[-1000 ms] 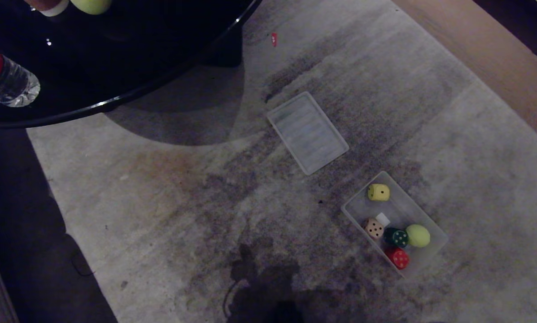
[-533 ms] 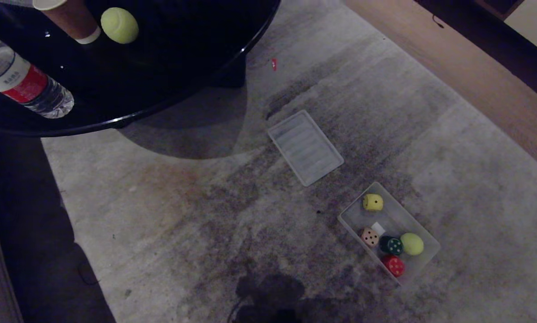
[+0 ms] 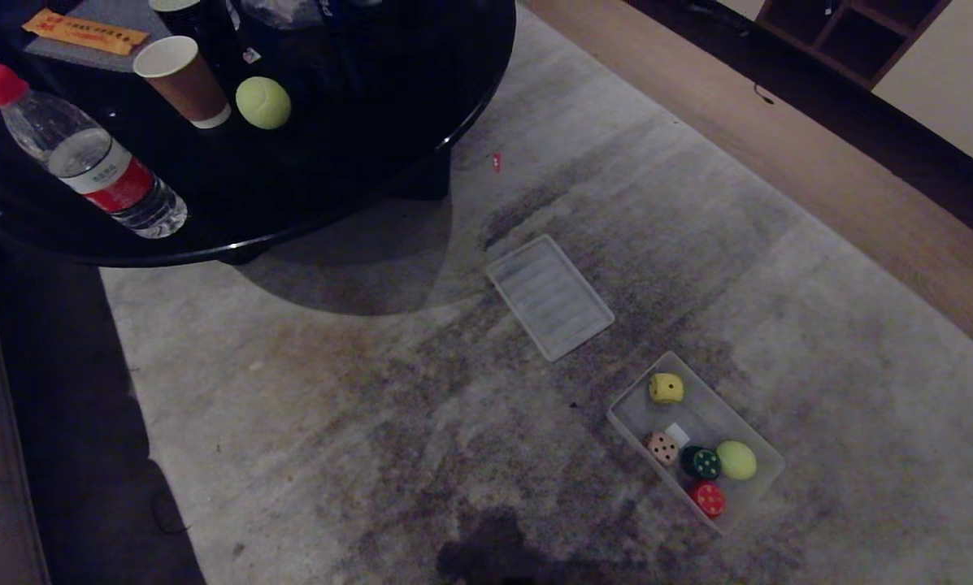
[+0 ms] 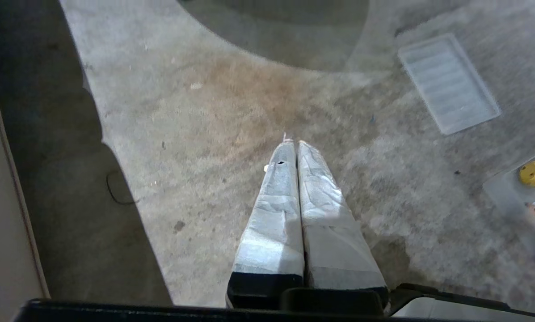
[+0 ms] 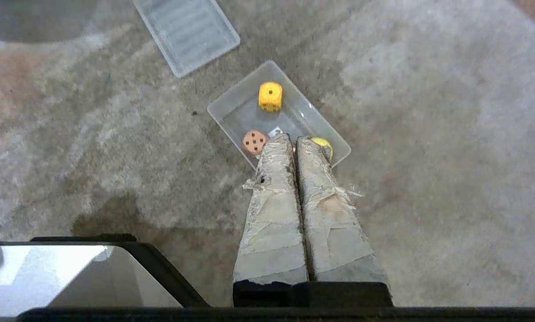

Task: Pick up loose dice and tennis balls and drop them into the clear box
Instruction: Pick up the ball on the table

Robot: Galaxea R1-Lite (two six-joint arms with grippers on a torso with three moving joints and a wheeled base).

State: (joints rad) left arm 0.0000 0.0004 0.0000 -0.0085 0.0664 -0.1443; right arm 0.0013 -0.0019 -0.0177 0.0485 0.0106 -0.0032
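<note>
One ball (image 3: pixel 262 102) is loose on the table (image 3: pixel 388 154), at eleven o'clock from the box (image 3: pixel 758 486). Both grippers, left (image 4: pixel 292 144) and right (image 5: pixel 292 137), hang pinched shut, empty; next comes reaching it.

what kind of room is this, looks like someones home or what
Probably a living room: a worn grey carpet covers the floor, a low glossy black round table holds a water bottle and paper cup, and a wooden shelf unit stands behind.

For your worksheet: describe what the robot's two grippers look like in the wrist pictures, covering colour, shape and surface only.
The left gripper has two long fingers tapering to narrow tips, wrapped in wrinkled pale grey tape, on a black base. The right gripper has the same shape, but its tape looks more worn: yellowish, frayed at the edges, with small dark marks. No arm shows in the head view.
</note>
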